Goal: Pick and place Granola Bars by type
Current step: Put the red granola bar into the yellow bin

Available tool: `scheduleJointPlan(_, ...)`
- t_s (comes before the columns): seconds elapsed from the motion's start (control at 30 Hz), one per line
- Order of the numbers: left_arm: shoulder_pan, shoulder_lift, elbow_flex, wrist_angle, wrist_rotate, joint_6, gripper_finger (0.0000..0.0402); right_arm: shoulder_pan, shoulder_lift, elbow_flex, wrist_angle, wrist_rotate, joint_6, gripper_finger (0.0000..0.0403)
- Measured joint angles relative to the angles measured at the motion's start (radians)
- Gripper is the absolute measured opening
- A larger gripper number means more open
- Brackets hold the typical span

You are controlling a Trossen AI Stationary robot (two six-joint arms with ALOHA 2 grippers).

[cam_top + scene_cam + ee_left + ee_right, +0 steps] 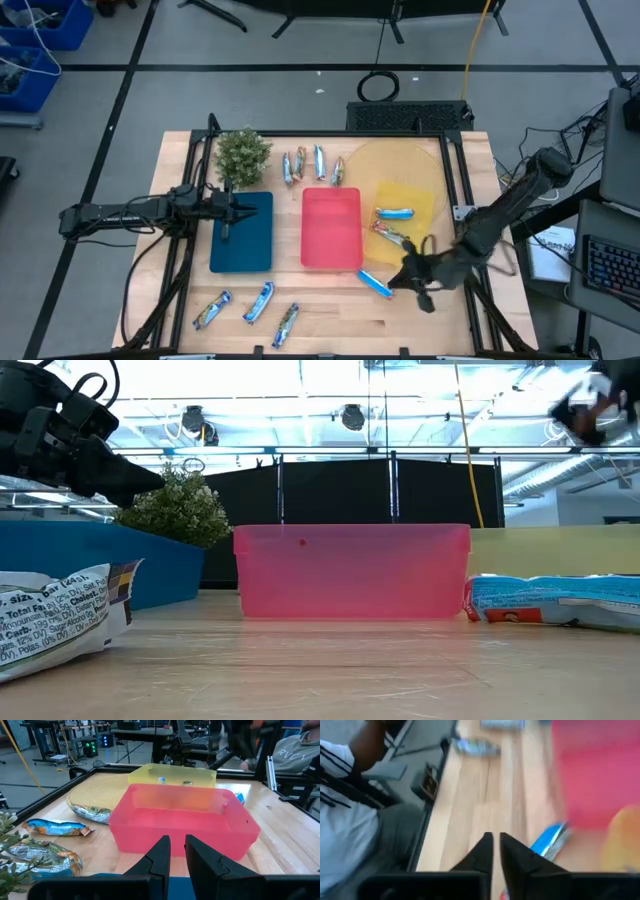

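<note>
Blurred, cropped and unreadable parts

The right wrist view is smeared: the red tray (597, 770) and a blue granola bar (547, 840) lack clear edges. In the low view, a wrapper (55, 615) is cut off by the picture's edge, and what shows of the right arm is a blur. Bar types by the desk's far edge (310, 165) are too small to tell.
</note>
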Motion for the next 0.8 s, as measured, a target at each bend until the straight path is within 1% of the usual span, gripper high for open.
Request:
scheduleJointPlan(0.07, 0.000, 0.000, 0.000, 0.000, 0.000, 0.000, 0.0067, -0.040, 0.067, -0.014, 0.050, -0.098, 0.081, 0.0063)
scheduleJointPlan(0.13, 0.000, 0.000, 0.000, 0.000, 0.000, 0.000, 0.0067, -0.074, 0.134, -0.014, 0.054, -0.183, 0.139, 0.0103)
scheduleJointPlan(0.17, 0.000, 0.000, 0.000, 0.000, 0.000, 0.000, 0.0067, -0.088, 0.166, -0.015, 0.050, -0.210, 0.154, 0.0123)
scheduleJointPlan(0.27, 0.000, 0.000, 0.000, 0.000, 0.000, -0.004, 0.0067, -0.120, 0.233, -0.017, 0.054, -0.235, 0.173, 0.0174)
scheduleJointPlan(0.33, 0.000, 0.000, 0.000, 0.000, 0.000, -0.004, 0.0067, -0.130, 0.263, -0.017, 0.066, -0.252, 0.173, 0.0193)
scheduleJointPlan(0.4, 0.000, 0.000, 0.000, 0.000, 0.000, -0.005, 0.0067, -0.136, 0.288, -0.017, 0.085, -0.255, 0.176, 0.0201)
scheduleJointPlan(0.5, 0.000, 0.000, 0.000, 0.000, 0.000, -0.006, 0.0067, -0.146, 0.314, -0.014, 0.096, -0.259, 0.189, 0.0201)
scheduleJointPlan(0.67, 0.000, 0.000, 0.000, 0.000, 0.000, -0.006, 0.0067, -0.164, 0.364, -0.010, 0.105, -0.339, 0.211, 0.0186)
scheduleJointPlan(0.8, 0.000, 0.000, 0.000, 0.000, 0.000, -0.006, 0.0067, -0.168, 0.381, -0.011, 0.087, -0.356, 0.217, 0.0171)
